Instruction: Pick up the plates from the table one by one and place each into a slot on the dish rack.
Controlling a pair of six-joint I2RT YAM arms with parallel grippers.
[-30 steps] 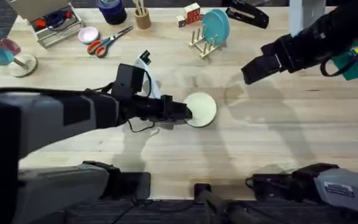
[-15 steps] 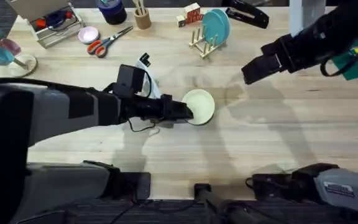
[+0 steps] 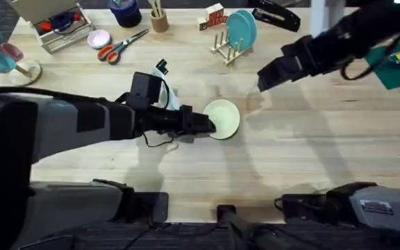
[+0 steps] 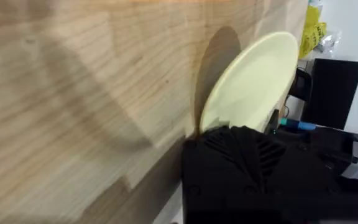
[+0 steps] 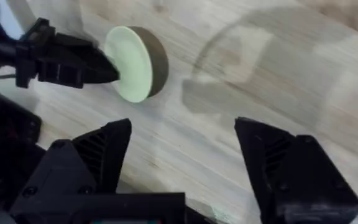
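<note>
Fingers of left gripper (image 3: pixel 209 126) clamped on left rim of cream-yellow plate (image 3: pixel 224 119), mid-frame in overhead view. Plate tilted, far edge raised off table (image 3: pixel 311 153), face angled up toward right; shadow under it in right wrist view. Right gripper (image 3: pixel 264 80) spread wide, holding nothing, upper right of frame, well apart from plate. Turquoise plate (image 3: pixel 242 28) stands upright on edge in dish rack (image 3: pixel 226 48), top centre.
</note>
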